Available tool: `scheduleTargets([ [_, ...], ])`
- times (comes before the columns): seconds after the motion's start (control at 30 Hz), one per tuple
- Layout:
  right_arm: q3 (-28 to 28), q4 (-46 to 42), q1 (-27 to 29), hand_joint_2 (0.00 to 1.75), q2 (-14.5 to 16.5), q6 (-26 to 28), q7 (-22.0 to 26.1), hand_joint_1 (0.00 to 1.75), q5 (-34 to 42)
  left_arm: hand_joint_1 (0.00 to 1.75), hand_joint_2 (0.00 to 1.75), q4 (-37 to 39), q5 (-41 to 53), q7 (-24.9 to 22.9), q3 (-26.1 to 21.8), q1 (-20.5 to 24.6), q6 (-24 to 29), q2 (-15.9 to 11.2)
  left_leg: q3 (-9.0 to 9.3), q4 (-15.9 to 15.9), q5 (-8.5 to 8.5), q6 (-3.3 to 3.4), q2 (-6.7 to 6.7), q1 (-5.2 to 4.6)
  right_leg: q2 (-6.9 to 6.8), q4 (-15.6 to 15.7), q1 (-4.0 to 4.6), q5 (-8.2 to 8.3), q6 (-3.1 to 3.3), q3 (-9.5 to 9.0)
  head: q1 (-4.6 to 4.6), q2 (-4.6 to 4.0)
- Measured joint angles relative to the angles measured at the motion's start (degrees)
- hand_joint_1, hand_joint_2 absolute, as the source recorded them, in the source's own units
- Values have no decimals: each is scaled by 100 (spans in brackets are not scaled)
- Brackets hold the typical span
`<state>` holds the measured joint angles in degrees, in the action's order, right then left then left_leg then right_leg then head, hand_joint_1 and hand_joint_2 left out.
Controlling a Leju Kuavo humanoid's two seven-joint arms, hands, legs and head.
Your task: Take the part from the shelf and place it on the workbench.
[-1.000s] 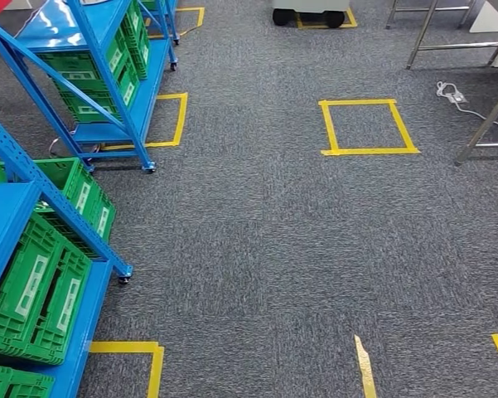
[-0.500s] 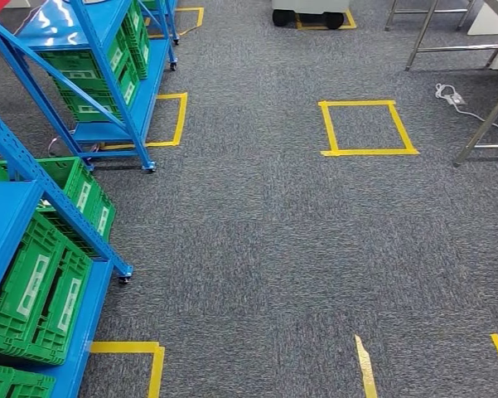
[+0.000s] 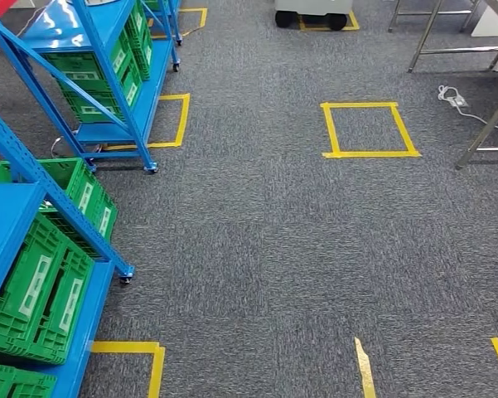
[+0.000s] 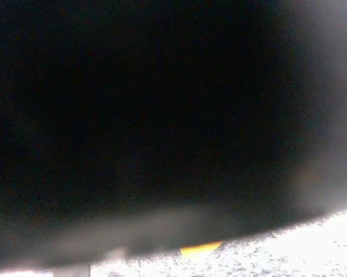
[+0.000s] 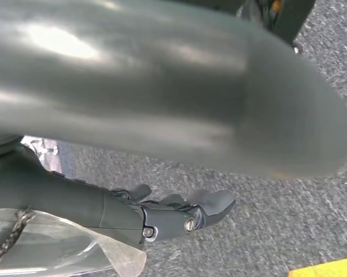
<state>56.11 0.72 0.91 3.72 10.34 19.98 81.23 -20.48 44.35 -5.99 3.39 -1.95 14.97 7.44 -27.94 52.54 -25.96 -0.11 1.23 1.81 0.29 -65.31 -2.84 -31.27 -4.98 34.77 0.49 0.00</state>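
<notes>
Grey carpet (image 3: 265, 249) is taking up most of the head view, running open from the bottom edge to the top. Two blue shelf racks are standing along the left: the near shelf (image 3: 8, 215) at lower left, the far shelf (image 3: 108, 50) at upper left, both carrying green crates (image 3: 45, 290). Metal legs (image 3: 484, 124) are slanting in at the upper right. I am judging these to be the workbench frame, though its top is out of frame. A yellow taped square (image 3: 369, 129) is lying on the carpet between shelves and legs, right of centre.

In the right wrist view the right hand (image 5: 163, 216) is hanging over carpet, dark fingers (image 5: 206, 205) reaching out nearly straight. Clear plastic is lying back along the wrist and forearm, off the floor, something braided inside. I see nothing held in the fingers of that hand.

The plastic's long axis is running along the hand's own length. The likely bench is lying up and to the right, the right arm's side; the shelves are lying to the left.

Left hand: cannot tell its state; that wrist view is dark blur.
</notes>
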Motion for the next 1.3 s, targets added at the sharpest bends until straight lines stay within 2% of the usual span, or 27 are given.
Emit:
scheduleTargets([
  [0.03,4,-4,-7,0,4,-1,0,0,1,0,0,0,0,0,0,1,1,-7,-21,82,-57,-73,12,34,25,327,-31,124,-62,-162,12,0],
  [0.07,9,-8,-14,0,10,-3,0,0,1,0,0,0,0,0,0,5,2,-14,-61,204,-135,-145,22,50,55,577,-52,193,-61,-296,24,0],
  [0.1,15,-12,-19,0,16,-5,-1,0,1,0,0,0,0,0,0,10,9,-20,-102,304,-196,-196,28,55,82,689,-57,185,-24,-363,22,0],
  [0.13,20,-16,-19,0,19,-6,-2,0,1,0,0,0,0,0,0,13,15,-26,-137,371,-231,-228,32,53,103,664,-36,122,47,-364,9,0],
  [0.17,23,-15,-14,0,16,-6,-3,0,1,0,0,0,0,0,0,12,22,-25,-158,418,-253,-247,39,55,95,639,-25,115,141,-363,-14,-1],
  [0.2,25,-14,-7,0,8,-3,-3,0,0,0,0,0,-1,-1,0,5,29,-23,-161,426,-258,-254,38,69,78,606,-6,100,197,-351,-39,-1],
  [0.27,28,-11,4,0,-1,2,-3,0,-1,0,0,-1,-2,-1,0,-4,35,-20,-261,660,-414,-246,-17,85,44,586,34,91,270,-350,-78,-1],
  [0.3,29,-10,7,0,-3,4,-3,0,-1,0,0,-1,-3,-1,0,-2,39,-18,-404,967,-584,-222,-56,76,23,591,62,88,295,-354,-98,-1],
  [0.37,30,-9,8,0,-4,3,-3,0,-1,0,0,-1,-7,-1,0,1,45,-13,-825,1816,-964,-140,-96,25,-15,598,130,75,332,-361,-117,0],
  [0.4,31,-9,8,0,-4,3,-3,0,-1,0,0,0,-10,-2,0,-6,47,-11,-1004,2156,-1062,-87,-96,-18,-28,598,167,63,355,-370,-116,-1],
  [0.43,31,-9,7,0,-4,2,-3,0,-1,0,0,0,-13,-4,0,-14,50,-10,-1093,2299,-1039,-27,-95,-70,-36,598,198,46,382,-387,-114,-1],
  [0.47,32,-9,6,0,-4,2,-3,0,-1,0,0,0,-14,-7,0,-22,54,-10,-1081,2221,-896,38,-95,-129,-39,598,223,29,408,-415,-113,-1],
  [0.53,33,-9,3,0,-3,2,-3,0,-1,0,0,0,-17,-10,0,-29,62,-16,-820,1550,-418,180,-97,-254,-39,606,247,-11,441,-470,-112,-1],
  [0.57,34,-9,-1,0,-2,3,-3,0,-1,0,0,0,-19,-11,0,-27,66,-21,-676,1200,-254,245,-103,-303,-36,611,258,-34,439,-494,-111,-1],
  [0.6,35,-10,-2,0,-1,3,-3,0,-1,0,0,0,-19,-11,0,-22,68,-25,-561,924,-177,296,-107,-344,-36,617,261,-50,428,-502,-115,-1],
  [0.7,43,-11,-10,0,0,2,-8,0,-1,0,0,-1,-25,-13,-1,-16,74,-29,-465,643,-204,355,-105,-377,-58,670,251,-43,350,-509,-131,0],
  [0.77,57,-11,-20,0,-4,3,-9,0,-1,0,0,-2,-38,-16,-1,-30,79,-22,-385,495,-156,347,-104,-344,-57,603,252,-113,301,-473,-130,0],
  [0.8,66,-11,-24,0,-6,3,-8,0,-1,0,0,-2,-44,-16,-1,-31,81,-15,-341,433,-141,339,-106,-325,-49,403,255,-223,279,-372,-121,0],
  [0.87,77,-11,-24,0,-15,3,-7,0,-1,0,0,-2,-51,-15,0,-24,83,2,-299,404,-156,337,-108,-316,-37,-326,251,-522,239,33,-115,0],
  [0.9,79,-11,-19,0,-19,3,-8,0,-1,0,0,-1,-55,-15,0,-24,83,8,-287,406,-174,338,-108,-316,-37,-670,247,-613,217,243,-113,-1],
  [0.93,81,-11,-12,0,-22,2,-8,0,-1,0,0,-1,-58,-15,0,-27,83,12,-267,408,-192,338,-107,-317,-37,-849,242,-600,200,379,-114,-1],
  [0.97,82,-11,-6,0,-25,3,-9,0,-1,0,0,-1,-60,-15,0,-31,83,14,-238,409,-214,333,-104,-316,-38,-796,237,-466,187,401,-113,-1],
  [1.0,83,-11,-2,0,-30,3,-9,0,-1,0,0,-1,-61,-15,0,-34,83,16,-198,410,-240,322,-101,-315,-39,-500,231,-227,181,294,-111,-1],
  [1.07,83,-11,-8,0,-40,4,-9,0,-1,0,0,-1,-62,-15,0,-35,86,23,-123,419,-307,282,-94,-322,-39,291,225,170,201,-66,-112,-1],
  [1.1,84,-11,-16,0,-43,3,-9,0,-1,0,0,-1,-62,-15,0,-31,91,23,-106,429,-333,255,-93,-330,-35,567,228,251,238,-216,-115,-1],
  [1.23,85,-10,-4,0,-48,8,-10,0,-1,0,0,0,-72,-16,0,-19,108,27,-103,470,-398,164,-95,-331,-26,758,240,218,390,-351,-141,0],
  [1.3,86,-9,0,0,-49,11,-9,0,-1,0,0,-1,-79,-17,0,-17,117,26,-223,758,-596,92,-97,-305,-38,798,219,220,448,-383,-164,0],
])
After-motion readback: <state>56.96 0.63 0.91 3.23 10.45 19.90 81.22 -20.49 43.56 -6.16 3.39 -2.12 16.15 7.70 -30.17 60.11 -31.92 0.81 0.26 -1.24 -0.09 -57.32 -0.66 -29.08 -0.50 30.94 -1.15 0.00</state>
